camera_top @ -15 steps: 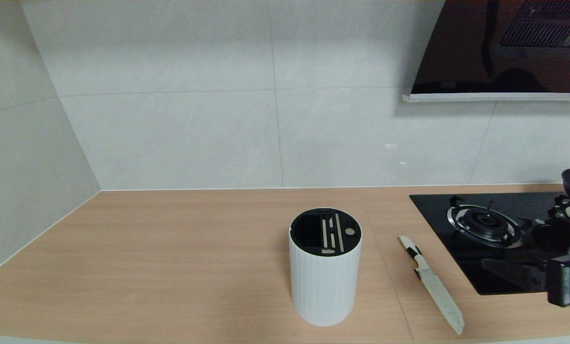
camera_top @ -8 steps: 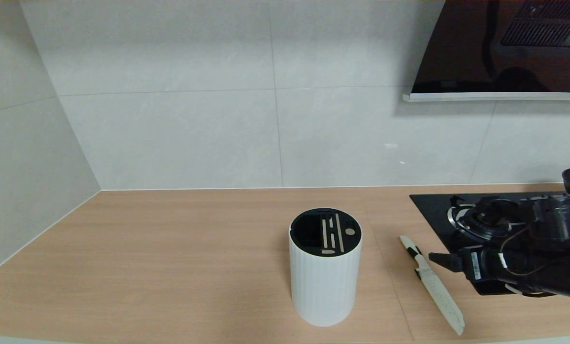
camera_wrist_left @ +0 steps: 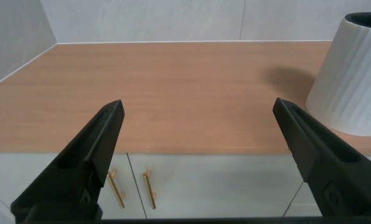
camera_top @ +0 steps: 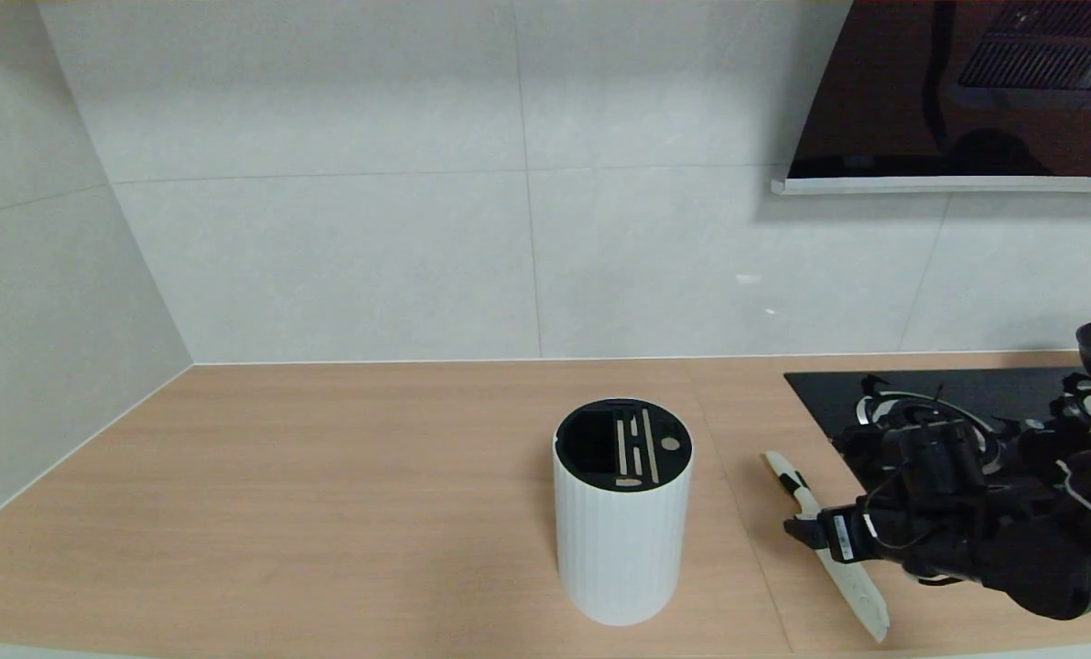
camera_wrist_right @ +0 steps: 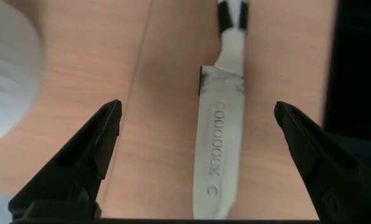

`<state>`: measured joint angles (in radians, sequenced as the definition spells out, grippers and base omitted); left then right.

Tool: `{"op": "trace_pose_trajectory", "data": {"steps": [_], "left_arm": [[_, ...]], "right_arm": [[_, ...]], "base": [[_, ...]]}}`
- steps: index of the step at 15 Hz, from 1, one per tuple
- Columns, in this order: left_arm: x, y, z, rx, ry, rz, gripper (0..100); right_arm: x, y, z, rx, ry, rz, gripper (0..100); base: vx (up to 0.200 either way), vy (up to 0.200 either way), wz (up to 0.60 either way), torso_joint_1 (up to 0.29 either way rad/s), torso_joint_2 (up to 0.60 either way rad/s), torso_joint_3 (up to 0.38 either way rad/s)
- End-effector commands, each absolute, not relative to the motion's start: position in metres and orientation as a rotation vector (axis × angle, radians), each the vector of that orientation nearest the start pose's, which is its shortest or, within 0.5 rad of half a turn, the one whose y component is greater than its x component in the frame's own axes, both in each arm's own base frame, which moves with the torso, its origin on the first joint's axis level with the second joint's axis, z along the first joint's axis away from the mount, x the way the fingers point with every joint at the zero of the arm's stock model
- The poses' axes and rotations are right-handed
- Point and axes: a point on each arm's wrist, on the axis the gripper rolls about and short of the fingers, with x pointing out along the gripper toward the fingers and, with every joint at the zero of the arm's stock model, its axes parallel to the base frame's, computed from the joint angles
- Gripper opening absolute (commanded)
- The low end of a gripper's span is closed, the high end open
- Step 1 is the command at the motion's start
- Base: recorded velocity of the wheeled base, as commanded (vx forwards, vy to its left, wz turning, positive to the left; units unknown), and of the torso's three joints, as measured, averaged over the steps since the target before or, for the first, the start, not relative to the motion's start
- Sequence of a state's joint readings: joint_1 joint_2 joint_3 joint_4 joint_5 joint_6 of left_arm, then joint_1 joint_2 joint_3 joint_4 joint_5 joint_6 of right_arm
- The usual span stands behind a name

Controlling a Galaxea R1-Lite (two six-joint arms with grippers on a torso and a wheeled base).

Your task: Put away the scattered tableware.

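Right of the white holder (camera_top: 622, 540), the right gripper's (camera_wrist_right: 195, 121) spread fingers (camera_wrist_right: 79, 162) flank the print-marked knife (camera_wrist_right: 221, 149) on the surface (camera_top: 372, 476).

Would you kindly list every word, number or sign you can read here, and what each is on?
Knife blade: a row of stamped marks, reading roughly "COOOOOOK C".
White sticker on the right gripper: print too small to read.
No other text is visible.
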<state>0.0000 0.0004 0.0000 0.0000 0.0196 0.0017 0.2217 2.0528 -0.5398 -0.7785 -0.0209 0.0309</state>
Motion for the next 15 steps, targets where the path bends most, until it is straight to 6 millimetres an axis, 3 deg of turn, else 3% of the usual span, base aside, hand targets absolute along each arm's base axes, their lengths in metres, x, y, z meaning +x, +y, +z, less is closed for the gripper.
{"op": "trace_pose_trajectory", "data": {"steps": [1, 3, 15], "left_arm": [[-0.023, 0.0, 0.075, 0.002, 0.0, 0.02, 100], [-0.023, 0.0, 0.075, 0.002, 0.0, 0.02, 100], [-0.023, 0.0, 0.075, 0.0, 0.0, 0.02, 100]], "right_arm": [[0.3, 0.068, -0.003, -0.076, 0.772, 0.158, 100], [0.306, 0.069, -0.016, -0.076, 0.744, 0.149, 100], [0.316, 0.062, -0.02, -0.08, 0.726, 0.07, 100]], "base": [[0.0, 0.0, 0.0, 0.0, 0.0, 0.0], [0.0, 0.0, 0.0, 0.0, 0.0, 0.0], [0.0, 0.0, 0.0, 0.0, 0.0, 0.0]]}}
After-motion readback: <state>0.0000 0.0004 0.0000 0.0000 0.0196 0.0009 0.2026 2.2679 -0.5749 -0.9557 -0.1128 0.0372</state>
